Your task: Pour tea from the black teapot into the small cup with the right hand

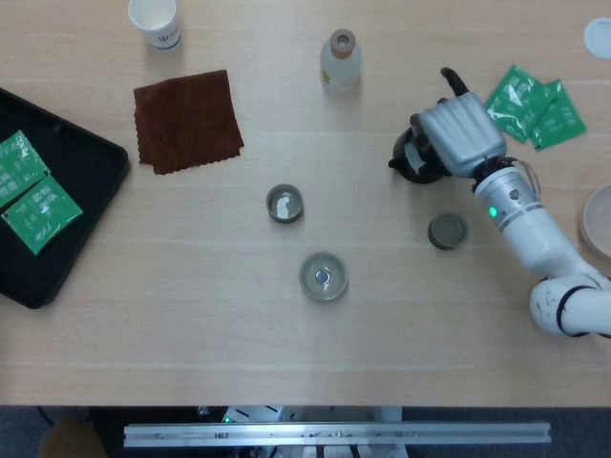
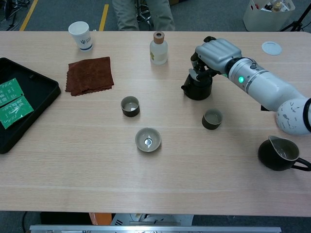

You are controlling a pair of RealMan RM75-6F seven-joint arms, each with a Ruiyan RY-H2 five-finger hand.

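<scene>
The black teapot (image 1: pixel 412 160) (image 2: pixel 198 89) is at the right of the table's middle, its spout pointing left. My right hand (image 1: pixel 462 135) (image 2: pixel 217 52) grips it from above and from the right, covering its top and handle. The pot rests on the table. A small dark cup (image 1: pixel 448 231) (image 2: pixel 212 119) stands just in front of the teapot, apart from it. A second small cup (image 1: pixel 284 203) (image 2: pixel 129 106) stands further left. My left hand shows in neither view.
A shallow grey bowl (image 2: pixel 147 139) sits front of centre. At the back are a bottle (image 2: pixel 158 48), a paper cup (image 2: pixel 80 35) and a brown cloth (image 2: pixel 90 74). A black tray (image 2: pixel 34 90) holds green packets at left. A dark pitcher (image 2: pixel 279 153) stands front right, with green packets (image 1: pixel 535 103) behind.
</scene>
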